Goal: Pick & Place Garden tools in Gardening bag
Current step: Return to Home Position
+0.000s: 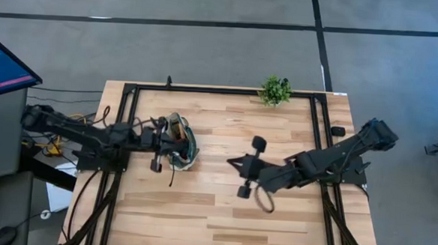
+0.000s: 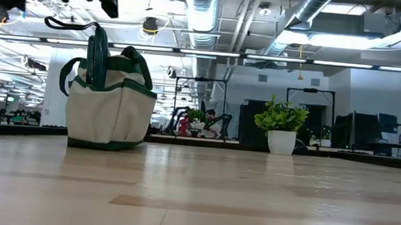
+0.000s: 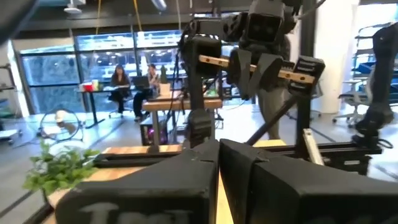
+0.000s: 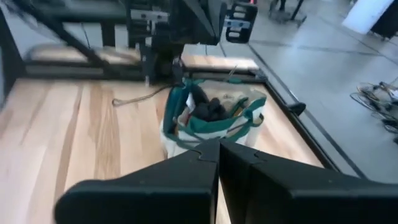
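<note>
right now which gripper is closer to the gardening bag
Left. The left gripper hangs just above the gardening bag; the right gripper is well apart from it, over the middle of the table.

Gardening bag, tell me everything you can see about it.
The bag is a small rounded tote, tan canvas by its look, with dark green trim, a green base band and green loop handles. It stands upright and open on the wooden table, left of centre in the high view. Dark and green-handled items lie inside, too jumbled to name. The left gripper hangs above its opening; whether it touches the bag cannot be told.
</note>
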